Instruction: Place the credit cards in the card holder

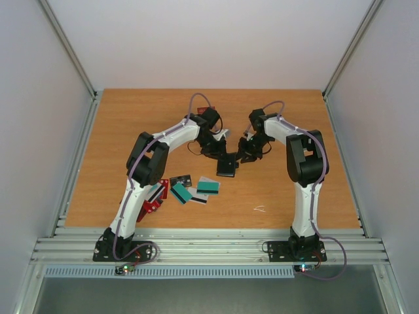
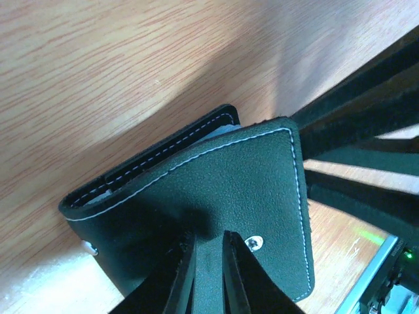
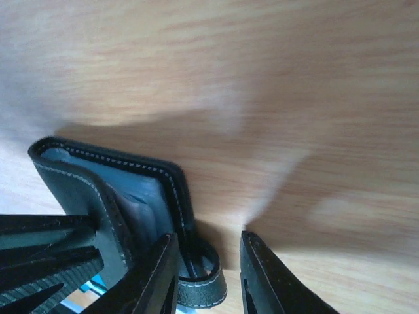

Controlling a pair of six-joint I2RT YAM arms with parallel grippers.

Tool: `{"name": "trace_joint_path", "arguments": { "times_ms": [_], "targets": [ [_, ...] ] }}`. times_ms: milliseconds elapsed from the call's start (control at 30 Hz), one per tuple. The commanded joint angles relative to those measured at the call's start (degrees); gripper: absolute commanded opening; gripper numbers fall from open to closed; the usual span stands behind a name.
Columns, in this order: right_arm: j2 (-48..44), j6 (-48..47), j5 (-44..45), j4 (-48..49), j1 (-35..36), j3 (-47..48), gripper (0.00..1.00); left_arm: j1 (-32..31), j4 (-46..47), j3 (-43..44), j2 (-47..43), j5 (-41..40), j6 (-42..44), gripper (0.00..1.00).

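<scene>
The black card holder [image 1: 226, 165] stands partly unfolded on the table between my two grippers. My left gripper [image 2: 209, 235] is shut on the outer cover of the card holder [image 2: 249, 176], close to its snap stud. Pale grey-blue lining shows inside the card holder [image 3: 137, 190]. My right gripper [image 3: 207, 234] is open, and the strap loop [image 3: 203, 288] lies between its fingers, against the left one. Several credit cards lie loose to the near left: teal ones [image 1: 208, 187], a black one [image 1: 181, 179] and red ones [image 1: 152, 199].
A red object [image 1: 205, 110] lies behind the left arm's wrist. A small white scrap [image 1: 260, 209] sits on the wood at the near right. Grey walls flank the table [image 1: 131, 131], and an aluminium rail [image 1: 209, 247] runs along the front.
</scene>
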Motion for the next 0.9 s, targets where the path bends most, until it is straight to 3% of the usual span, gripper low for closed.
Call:
{"name": "trace_joint_path", "arguments": {
  "times_ms": [0,267,600,767,867],
  "targets": [
    [1.49,-4.63,-2.55,-5.07,1.53,1.4,0.29,-1.04,-2.8,1.26,3.34,-3.17,1.6,0.15],
    [-0.18,-13.0,-6.51,-13.2,1.53,-0.94,0.27,-1.05,-4.84,2.75,4.13,-5.93,1.62,0.14],
    [-0.17,-9.88,-6.42,-8.44,0.46,-2.32,0.13,-1.31,-5.33,2.65,2.98,-6.68,1.53,0.14],
    [1.07,-8.96,-11.09,-7.78,0.39,-1.15,0.12,-1.58,-6.34,2.33,0.45,-6.71,1.52,0.2],
    [1.14,-8.02,-12.48,-7.03,0.38,-1.28,0.12,-1.65,-7.55,1.76,-2.17,-7.46,1.85,0.28]
  ]
}}
